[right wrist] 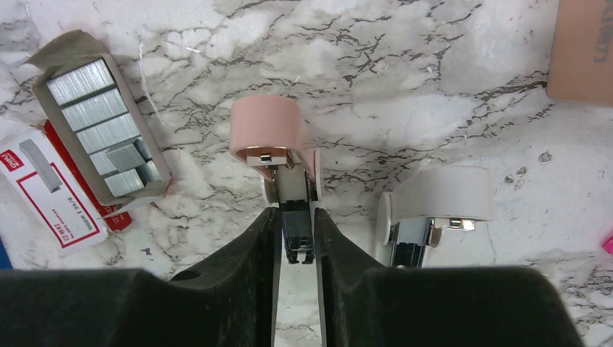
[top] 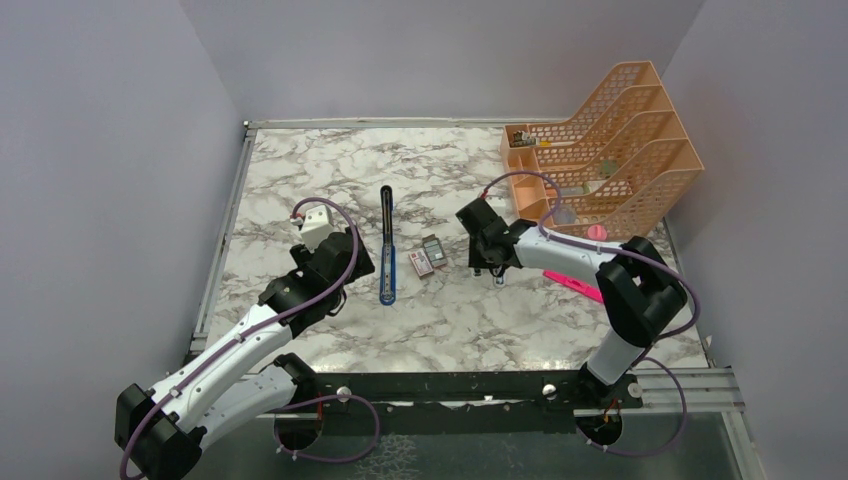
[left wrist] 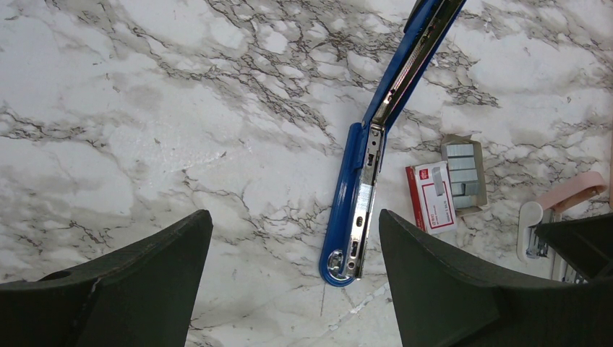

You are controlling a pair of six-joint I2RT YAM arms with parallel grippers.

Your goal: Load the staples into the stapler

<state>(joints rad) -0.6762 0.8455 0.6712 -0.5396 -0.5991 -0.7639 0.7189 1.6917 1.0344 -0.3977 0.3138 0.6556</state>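
My left gripper (left wrist: 293,217) is spread wide. My right gripper (right wrist: 295,213) pinches a little pink stapler (right wrist: 264,126). I can't read the staples (right wrist: 54,191) label.

Robotics test cell dressed as an office desk: plain lilac walls (top: 440,50) enclose a marble-look table (top: 300,160); orange file rack (top: 630,130) at two o'clock (small items (top: 540,142) inside), mounting rail (top: 450,385) at six.

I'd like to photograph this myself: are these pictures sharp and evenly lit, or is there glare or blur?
Top external: soft, even light, only faint shadows. Left wrist: sharp, stapler channel glints, left fingers nearly black. Right wrist: staples crisp, right fingers dark, featureless.
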